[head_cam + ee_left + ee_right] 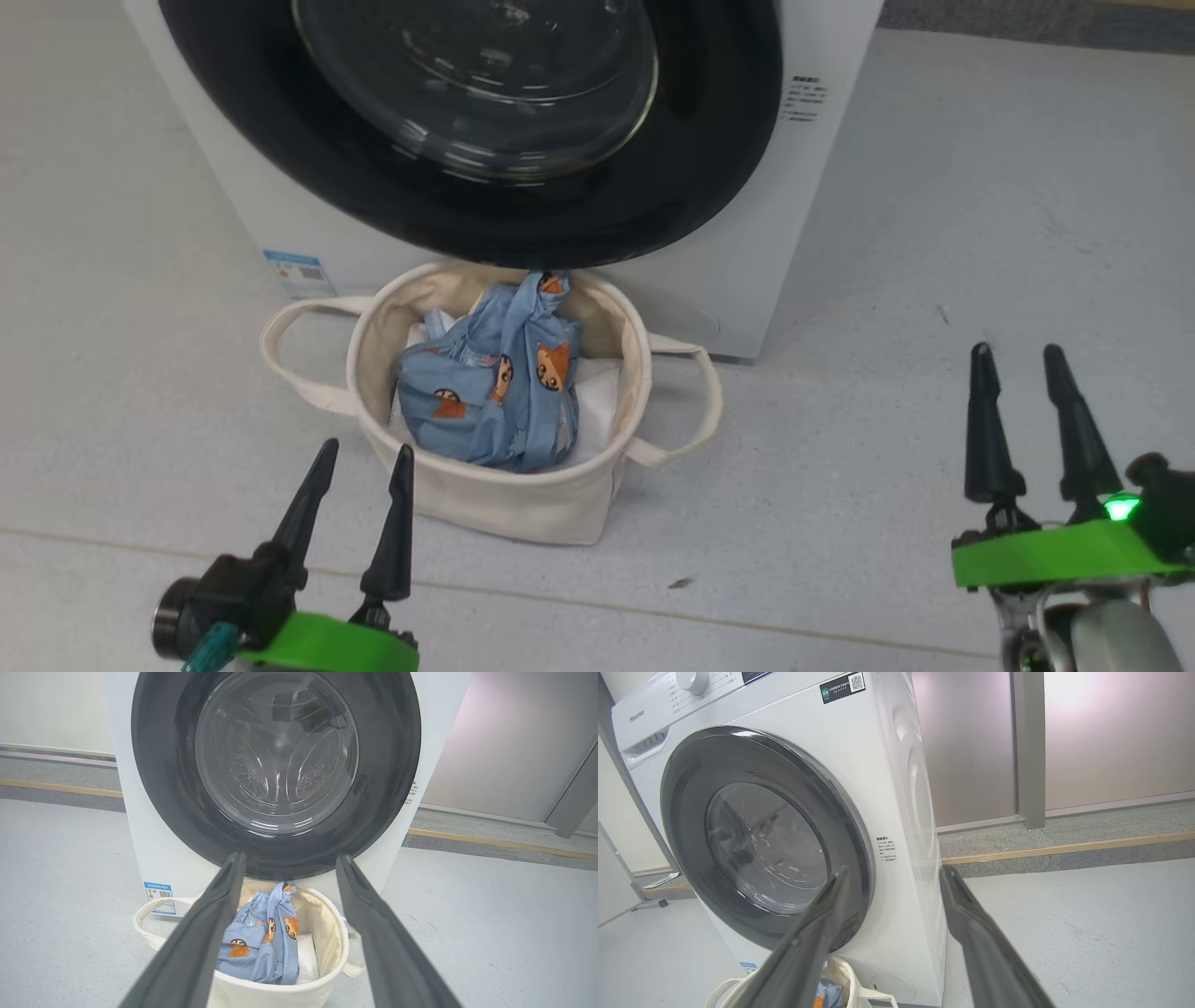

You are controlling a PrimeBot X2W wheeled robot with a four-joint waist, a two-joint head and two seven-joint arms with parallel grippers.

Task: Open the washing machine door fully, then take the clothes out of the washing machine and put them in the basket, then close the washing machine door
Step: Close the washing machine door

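Floor (934, 233): pale grey, smooth. Far right, a raised grey kerb (1064, 833) with a tan edge runs under a pale wall (971, 742). The washing machine (822, 187) stands far centre, with the washing machine door (467, 215) shut flush. The basket (504, 504) sits just before it on the floor, holding the clothes (495, 392). The basket stands between my left gripper (366, 448) and the machine. My right gripper (1016, 349) is well to the right. Both have fingers spread and are empty.

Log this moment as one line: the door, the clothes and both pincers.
washing machine door: shut | clothes: in basket | left pincer: open, empty | right pincer: open, empty
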